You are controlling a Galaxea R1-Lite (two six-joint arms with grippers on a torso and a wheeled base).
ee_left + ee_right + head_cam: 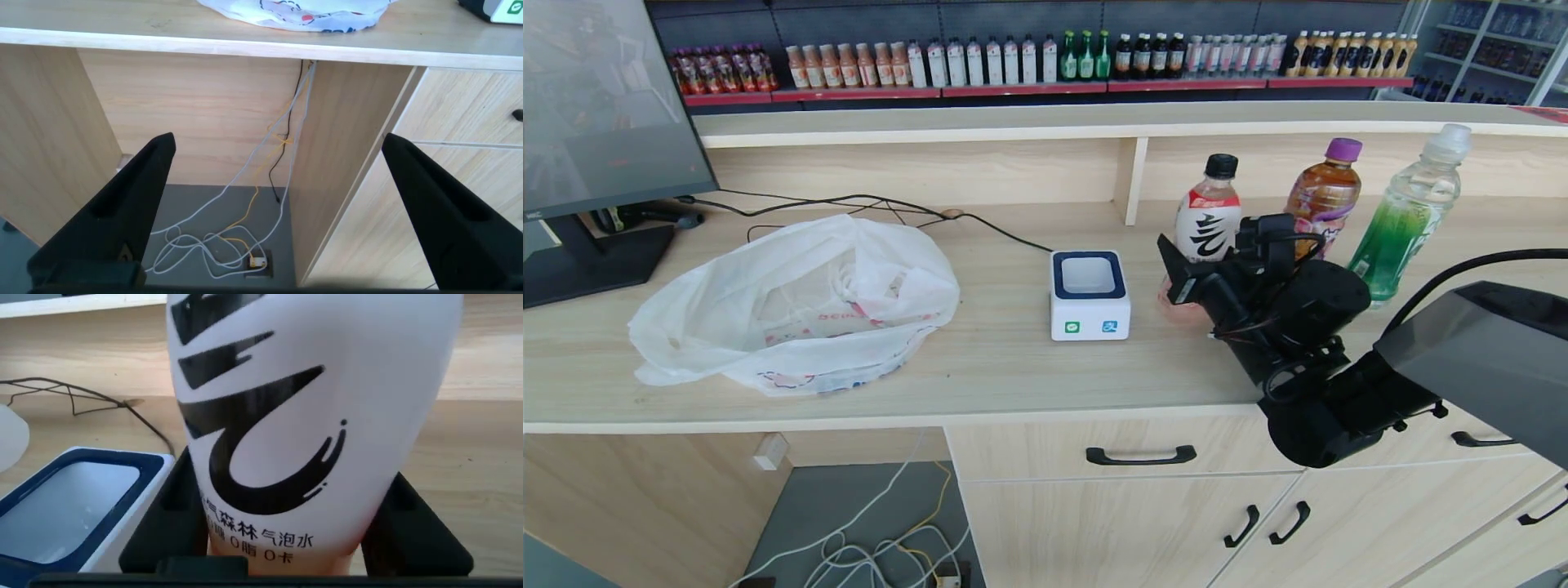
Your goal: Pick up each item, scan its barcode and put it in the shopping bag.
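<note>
On the counter (pixel 996 359) the shopping bag (pixel 796 306) lies to the left, with the scanner (pixel 1089 296) a little apart on its right. A monitor (pixel 605 106) stands behind the bag at the far left, and its cables (pixel 874 202) trail along the back of the counter. Right of the scanner stand three bottles in a row — the first bottle (pixel 1209 216) upright within the right gripper (pixel 1196 282), then the second bottle (pixel 1325 196) and the third bottle (pixel 1409 214). The left gripper (pixel 278 229) hangs a little higher than the counter top, before the open space under the bag.
</note>
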